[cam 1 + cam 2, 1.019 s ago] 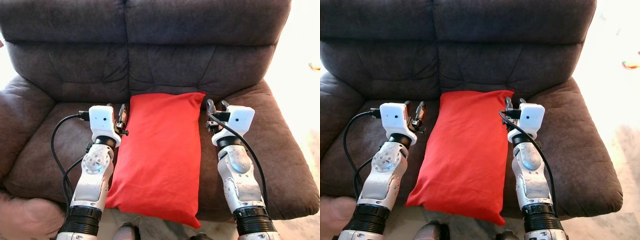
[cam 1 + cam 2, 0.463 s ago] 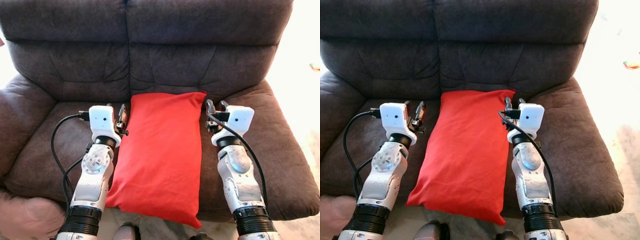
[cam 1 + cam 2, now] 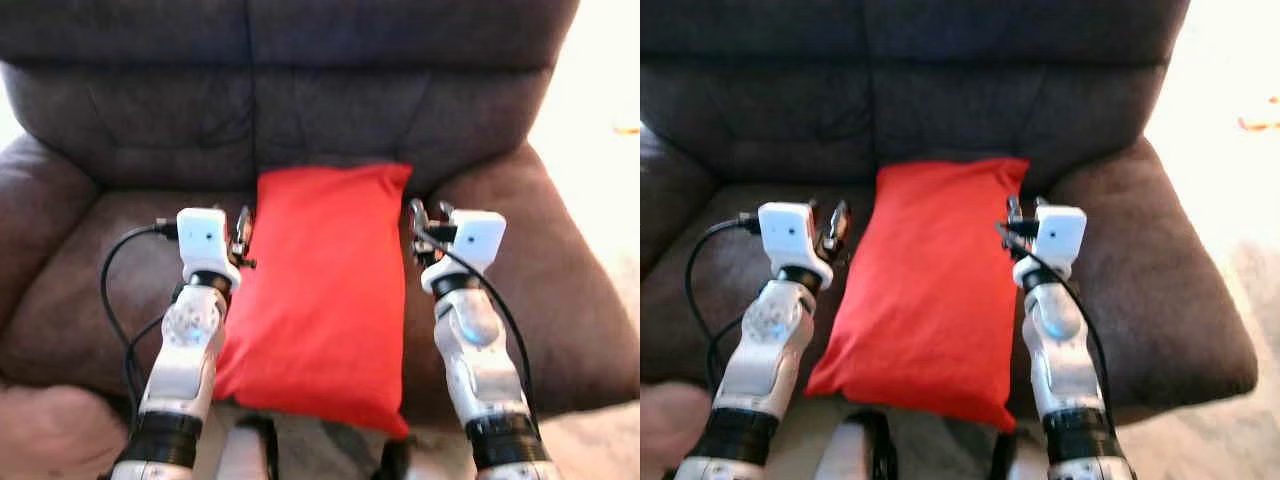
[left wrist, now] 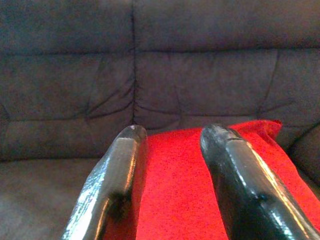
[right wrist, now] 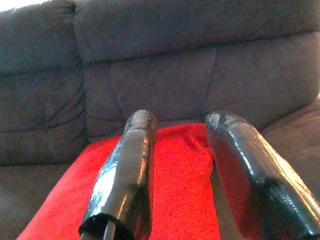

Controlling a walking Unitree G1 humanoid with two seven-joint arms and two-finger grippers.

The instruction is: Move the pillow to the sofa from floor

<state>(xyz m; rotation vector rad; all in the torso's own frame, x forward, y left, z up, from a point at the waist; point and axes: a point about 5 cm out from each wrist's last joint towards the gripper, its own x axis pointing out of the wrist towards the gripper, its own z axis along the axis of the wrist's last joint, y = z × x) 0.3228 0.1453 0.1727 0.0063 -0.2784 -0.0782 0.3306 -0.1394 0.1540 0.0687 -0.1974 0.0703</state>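
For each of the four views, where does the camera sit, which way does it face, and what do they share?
Left eye: head, facing down at the red pillow on the sofa; both arms, left hand, right hand flank it.
Right eye: same scene, offset sideways.
Left wrist: looks along open fingers toward the backrest.
Right wrist: the same, along its own open fingers.
All share pillow and sofa.

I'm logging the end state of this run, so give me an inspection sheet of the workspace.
Surface: dark brown sofa, seat cushion bearing the pillow.
Job's things: red pillow lies lengthwise on the seat, far end at the backrest, near corner overhanging the front edge.
Clutter: nothing seen.
Grippers: left claw open beside the pillow's left edge; right claw open beside its right edge; neither holds it.
Cables: black cable loops off the left wrist.
Surroundings: bright floor to the right.
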